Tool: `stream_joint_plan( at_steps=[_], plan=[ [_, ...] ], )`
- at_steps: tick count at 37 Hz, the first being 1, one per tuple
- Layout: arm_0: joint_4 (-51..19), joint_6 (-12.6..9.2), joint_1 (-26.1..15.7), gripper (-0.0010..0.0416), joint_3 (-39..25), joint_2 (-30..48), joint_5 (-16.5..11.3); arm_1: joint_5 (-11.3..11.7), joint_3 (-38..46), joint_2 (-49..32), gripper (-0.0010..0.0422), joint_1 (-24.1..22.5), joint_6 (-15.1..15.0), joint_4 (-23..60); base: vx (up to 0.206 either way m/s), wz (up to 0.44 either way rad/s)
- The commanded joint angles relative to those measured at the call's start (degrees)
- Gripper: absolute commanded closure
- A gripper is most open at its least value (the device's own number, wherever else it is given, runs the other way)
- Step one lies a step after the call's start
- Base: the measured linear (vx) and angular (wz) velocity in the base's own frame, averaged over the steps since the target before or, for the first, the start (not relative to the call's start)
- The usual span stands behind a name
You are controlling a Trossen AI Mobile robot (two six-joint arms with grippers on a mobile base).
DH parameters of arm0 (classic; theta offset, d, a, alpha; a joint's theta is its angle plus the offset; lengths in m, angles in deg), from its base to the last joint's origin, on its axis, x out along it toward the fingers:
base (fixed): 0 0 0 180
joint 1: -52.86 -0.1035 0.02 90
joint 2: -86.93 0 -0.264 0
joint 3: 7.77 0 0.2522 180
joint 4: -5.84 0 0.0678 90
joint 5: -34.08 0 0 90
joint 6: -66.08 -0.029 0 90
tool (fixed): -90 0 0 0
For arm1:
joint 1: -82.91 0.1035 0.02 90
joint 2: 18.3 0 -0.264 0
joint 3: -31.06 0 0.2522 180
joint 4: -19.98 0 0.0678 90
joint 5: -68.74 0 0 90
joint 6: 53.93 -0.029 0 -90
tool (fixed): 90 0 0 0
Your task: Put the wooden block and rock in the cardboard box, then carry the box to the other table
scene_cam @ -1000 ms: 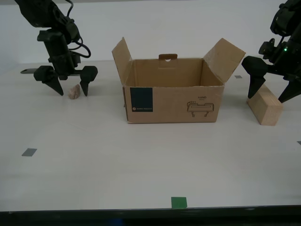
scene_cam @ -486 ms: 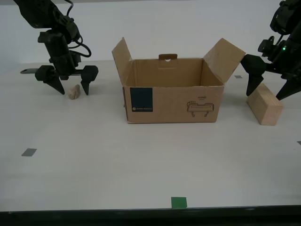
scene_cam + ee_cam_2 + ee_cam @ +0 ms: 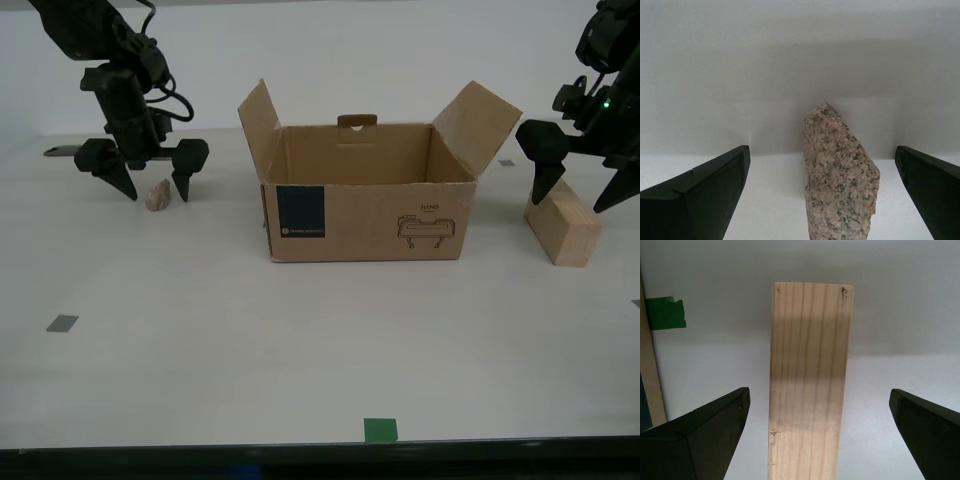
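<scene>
While cardboard box (image 3: 365, 205) sits betw. rock (image 3: 157, 196) & wooden block (image 3: 564, 223), both lie outside.

Cardboard box (image 3: 366, 190): brown corrugated, flaps open, upright mid-table, navy label facing front. Wooden block (image 3: 564, 221): pale, grained, lying towards the exterior view's right. Rock (image 3: 157, 195): pinkish, speckled, opposite side.

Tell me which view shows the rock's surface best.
The second wrist view: the rock shows between the fingers, speckled grain clear. The exterior view shows it only as a small lump; the first wrist view misses it.
</scene>
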Motion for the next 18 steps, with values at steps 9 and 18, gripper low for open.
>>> stream_joint_plan(
  at_steps=[9, 18],
  plan=[
    [3.45, -0.02, -0.70, 0.0016, 3.17, 0.79, 0.09, -0.17, -0.04, -0.02, 0.0014, -0.02, 0.09, 0.02, 0.000, 0.000],
    [5.03, -0.13, -1.11, 0.0016, 4.72, 1.81, -0.04, -0.17, -0.04, -0.02, 0.0014, -0.02, 0.09, -0.13, 0.000, 0.000]
  ],
)
